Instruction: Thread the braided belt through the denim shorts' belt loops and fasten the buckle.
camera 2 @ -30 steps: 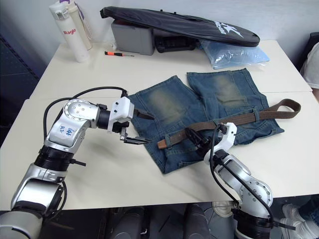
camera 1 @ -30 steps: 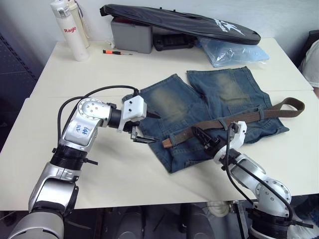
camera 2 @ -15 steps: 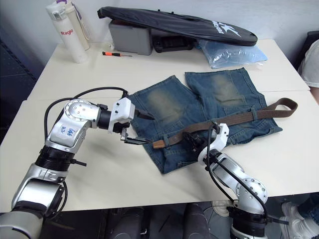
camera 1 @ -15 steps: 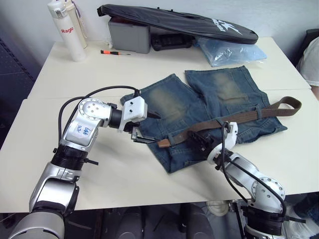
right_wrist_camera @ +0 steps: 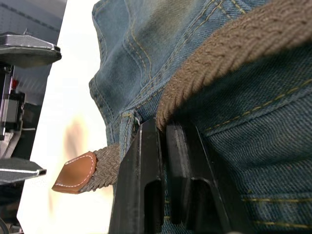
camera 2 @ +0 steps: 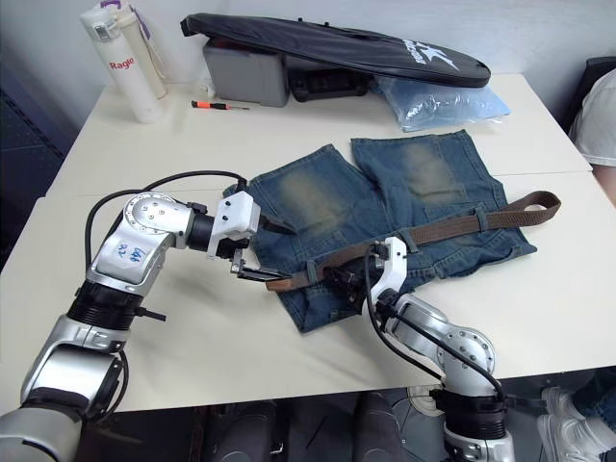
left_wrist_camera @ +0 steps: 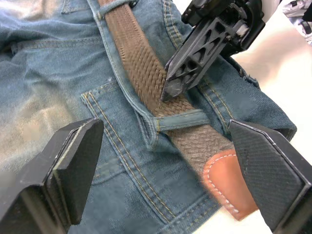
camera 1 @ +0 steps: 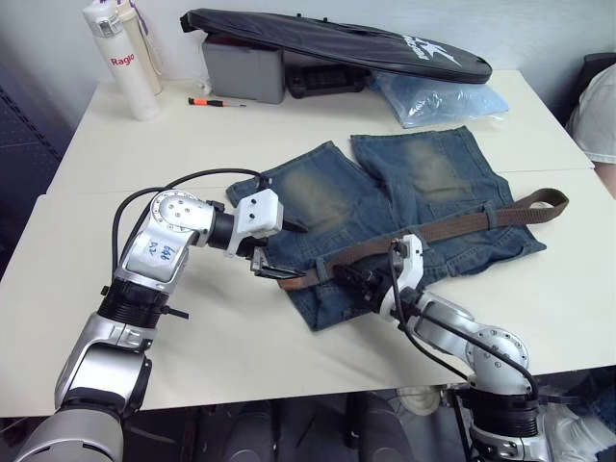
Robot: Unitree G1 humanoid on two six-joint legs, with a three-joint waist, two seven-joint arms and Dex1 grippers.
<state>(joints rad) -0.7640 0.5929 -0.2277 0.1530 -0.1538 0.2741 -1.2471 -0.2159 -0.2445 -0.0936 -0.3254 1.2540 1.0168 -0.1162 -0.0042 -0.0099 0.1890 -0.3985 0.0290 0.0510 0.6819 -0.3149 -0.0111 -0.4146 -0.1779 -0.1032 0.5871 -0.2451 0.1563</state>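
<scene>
Braided belt [camera 1: 452, 223]: long axis across denim shorts' [camera 1: 385, 207] waistband, leather tip [left_wrist_camera: 229, 183] toward robot's left, just past the last of the belt loops [left_wrist_camera: 178, 122]; far end curling off the fabric at right. Shorts flat on pale surface [camera 1: 192, 125], legs pointing away.

Behind: long black bag [camera 1: 337, 43] over grey box [camera 1: 243, 69], blue plastic packet [camera 1: 438, 96], white bottle [camera 1: 120, 60], orange-handled screwdriver [camera 1: 214, 101].

Right gripper [camera 1: 364, 281]: jaws clenched on belt beside that loop. Left gripper [camera 1: 274, 252]: jaws released wide, straddling the leather tip, not touching.
</scene>
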